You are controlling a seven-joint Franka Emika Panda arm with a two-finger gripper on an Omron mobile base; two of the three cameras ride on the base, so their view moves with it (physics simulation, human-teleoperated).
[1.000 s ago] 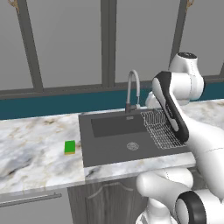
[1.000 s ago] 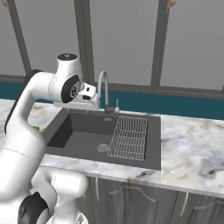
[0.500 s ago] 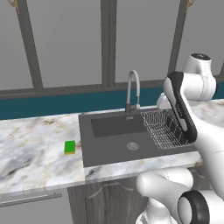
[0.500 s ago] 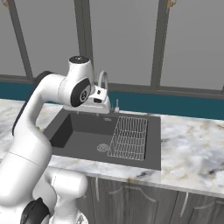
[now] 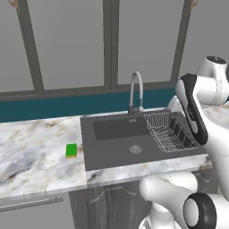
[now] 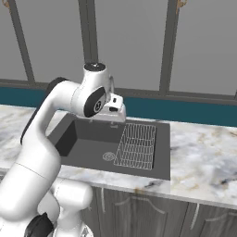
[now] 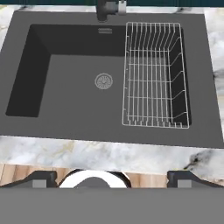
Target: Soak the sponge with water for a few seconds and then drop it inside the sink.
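The small flat green sponge with a thin yellow underside (image 5: 71, 150) lies flat on the marbled white countertop (image 5: 31, 152), just left of the large dark grey recessed sink (image 5: 112, 154) and apart from its rim. Nothing touches it.

The sink holds a round metal drain (image 7: 103, 81) near the middle of its floor and a wire rack (image 7: 153, 74) along its right side. The curved grey gooseneck faucet (image 5: 135, 91) stands at the far edge. No stream of water is visible from it.

The white arm is raised over the basin, well apart from the sponge. In the hand view the gripper (image 7: 109, 178) looks straight down into the sink, its dark fingertips (image 7: 39, 178) standing wide apart with nothing between them.

Judgement: the sponge has not yet been picked up, so the task stands at its beginning. The sponge should prove light, soft and compressible, with little risk of damage; once wet it will be heavier and may slip. The soundest hold appears to be across its shorter width, jaws descending from above onto the two long side faces.
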